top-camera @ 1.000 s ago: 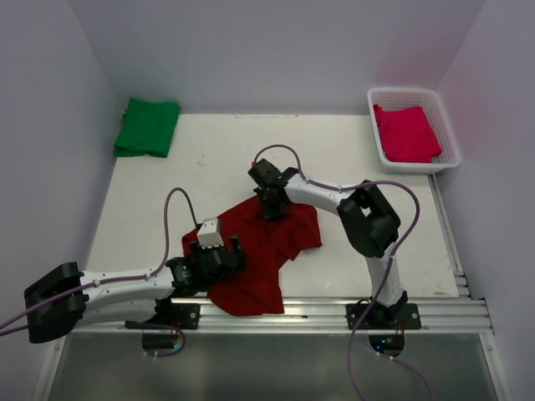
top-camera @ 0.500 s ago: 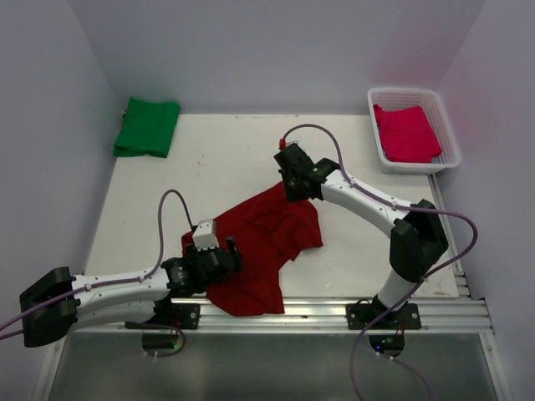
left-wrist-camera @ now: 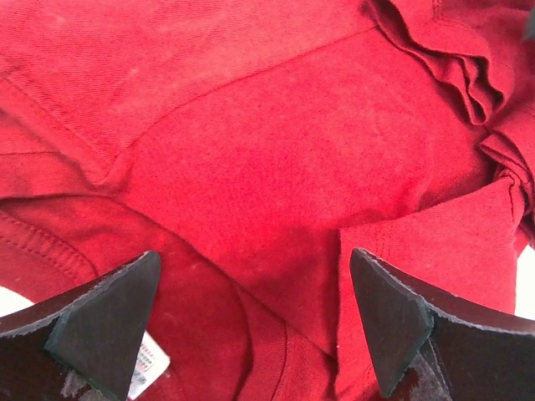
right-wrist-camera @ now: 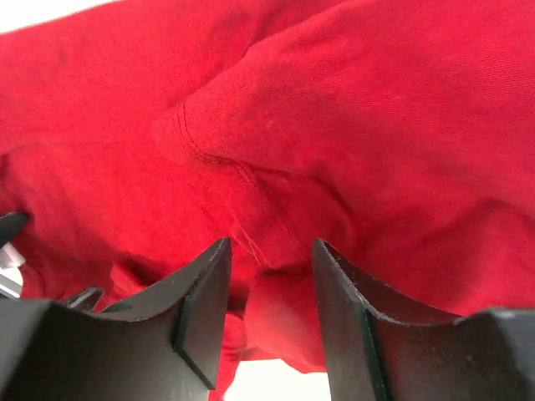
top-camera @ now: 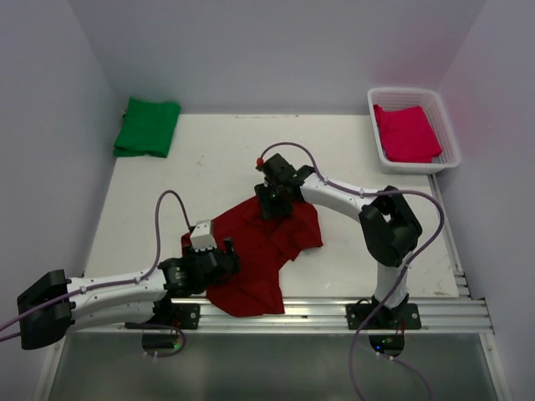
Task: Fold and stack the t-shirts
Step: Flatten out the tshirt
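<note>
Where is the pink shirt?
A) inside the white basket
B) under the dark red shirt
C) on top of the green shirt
A: the pink shirt lies inside the white basket at the far right, away from the other shirts.

Maroon-red t-shirt (top-camera: 263, 251) is seen plain, no print. Green t-shirt (top-camera: 148, 127) and pinkish-red t-shirt (top-camera: 406, 134) are likewise plain. Basket (top-camera: 403, 90) is noted white, lattice-patterned; table (top-camera: 226, 150) off-white.
</note>
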Tool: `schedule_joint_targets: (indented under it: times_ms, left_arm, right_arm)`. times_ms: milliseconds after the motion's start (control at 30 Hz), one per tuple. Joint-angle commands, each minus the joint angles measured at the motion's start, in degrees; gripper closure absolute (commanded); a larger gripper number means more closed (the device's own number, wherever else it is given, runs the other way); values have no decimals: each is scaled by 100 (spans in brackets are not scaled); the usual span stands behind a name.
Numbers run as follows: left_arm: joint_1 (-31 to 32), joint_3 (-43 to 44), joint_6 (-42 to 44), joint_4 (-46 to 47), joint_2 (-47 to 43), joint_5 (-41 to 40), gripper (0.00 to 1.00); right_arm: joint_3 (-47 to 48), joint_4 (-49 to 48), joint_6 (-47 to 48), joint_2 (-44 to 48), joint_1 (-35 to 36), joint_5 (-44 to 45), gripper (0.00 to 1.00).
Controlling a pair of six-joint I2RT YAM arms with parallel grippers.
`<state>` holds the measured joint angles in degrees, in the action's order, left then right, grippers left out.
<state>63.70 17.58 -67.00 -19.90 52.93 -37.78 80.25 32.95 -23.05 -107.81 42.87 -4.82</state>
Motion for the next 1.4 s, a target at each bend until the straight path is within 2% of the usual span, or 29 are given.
schedule_joint_targets:
  times_ms: [0,200,400,433,467,500,533,767,867,900,967,1000,1067,1100,1200,1367]
  left_arm:
    - [-25,140,-216,-303,-229,-326,0]
    - [-33,175,-287,-506,-423,-432,0]
    - [-33,219,-322,-550,-450,-467,0]
    - [-33,228,-331,-567,-459,-467,0]
    - [-33,237,-340,-585,-467,-476,0]
    - [-33,237,-375,-655,-476,-476,0]
    - [-33,245,-401,-690,-494,-476,0]
    - [-33,289,-340,-674,-704,-520,0]
    - [-33,228,185,18,-888,-371,0]
    - [-33,141,718,778,-1063,-118,5]
    - [-33,-27,925,1250,-1109,7,14]
    - [-33,-18,1048,1382,-1005,51,28]
    - [-42,78,1154,1445,-628,139,46]
    - [-51,87,1163,1471,-478,218,72]
    - [-173,149,953,1332,164,393,100]
    - [-394,70,873,1445,675,605,100]
  right_arm:
    - [219,-166,-50,-213,72,-274,51]
    - [176,-254,-103,-557,204,-221,51]
    - [35,-271,-191,-1039,213,323,53]
    - [9,-271,-226,-1119,230,402,58]
    - [-52,-280,-261,-1250,230,464,69]
    - [-79,-280,-270,-1277,230,586,81]
    - [-166,-289,-305,-1286,230,596,100]
    - [-308,-219,-227,-654,239,833,100]
    - [-290,-149,-200,-504,239,851,100]
    - [-282,-140,-191,-487,239,860,100]
    - [-290,-131,-182,-460,239,860,100]
    - [-290,-140,-182,-460,239,860,100]
    - [-308,-148,-182,-460,248,851,100]
    - [-317,-157,-174,-460,239,834,100]
    - [-308,-166,-191,-451,239,798,100]
    - [-308,-140,-183,-320,230,816,100]
